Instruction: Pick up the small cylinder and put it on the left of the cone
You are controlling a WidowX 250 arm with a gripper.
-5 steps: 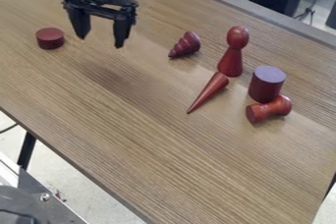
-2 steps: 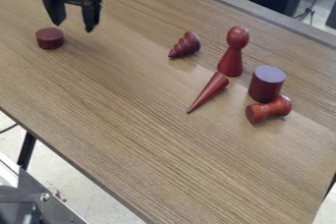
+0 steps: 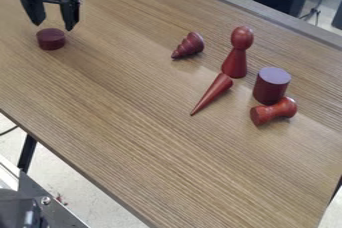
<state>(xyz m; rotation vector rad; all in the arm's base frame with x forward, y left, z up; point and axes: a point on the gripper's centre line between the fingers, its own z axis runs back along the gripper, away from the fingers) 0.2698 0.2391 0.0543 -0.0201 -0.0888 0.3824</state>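
My gripper (image 3: 53, 27) hangs at the upper left, open, its two fingertips apart just above and behind the small cylinder. That short, dark red cylinder (image 3: 51, 39) stands on the wooden table near the left edge, and nothing grips it. A smooth red cone (image 3: 213, 94) lies on its side right of the middle, its tip toward the lower left. Above it to the left, a ridged, stepped cone (image 3: 188, 45) also lies on its side.
A red pawn-like figure (image 3: 236, 54) stands behind the smooth cone's wide end. To the right is a taller cylinder (image 3: 272, 85), with a spool-shaped piece (image 3: 274, 111) lying in front of it. The table's near edge (image 3: 77, 171) slants toward the lower right.
The gripper has moved left and a little up in the view, from right of the small cylinder to above it, staying open. The objects on the table have not moved.
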